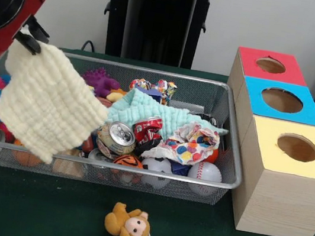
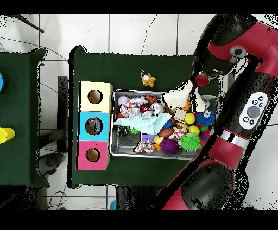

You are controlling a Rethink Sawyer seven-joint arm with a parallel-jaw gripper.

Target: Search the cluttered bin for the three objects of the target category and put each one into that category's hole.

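My gripper [image 1: 31, 38] hangs above the left end of the wire bin [image 1: 233, 148] and is shut on a cream knitted cloth [image 1: 46, 100], which droops over the bin's left part. From overhead, the gripper [image 2: 194, 89] and the cream cloth [image 2: 176, 97] sit over the bin's upper right corner. Lying in the bin are a mint cloth [image 1: 147, 107], a polka-dot cloth [image 1: 192, 144], a silver can [image 1: 117, 137], a red can [image 1: 147, 128], a baseball [image 1: 204, 172], a soccer ball [image 1: 157, 166] and plush toys. The hanging cloth hides what lies behind it.
Three wooden boxes with round holes stand right of the bin: a red-topped box [image 1: 251, 58], a blue-topped box [image 1: 258, 89] and a yellow-topped box [image 1: 269, 132]. A small monkey plush [image 1: 128, 226] lies on the green table in front of the bin.
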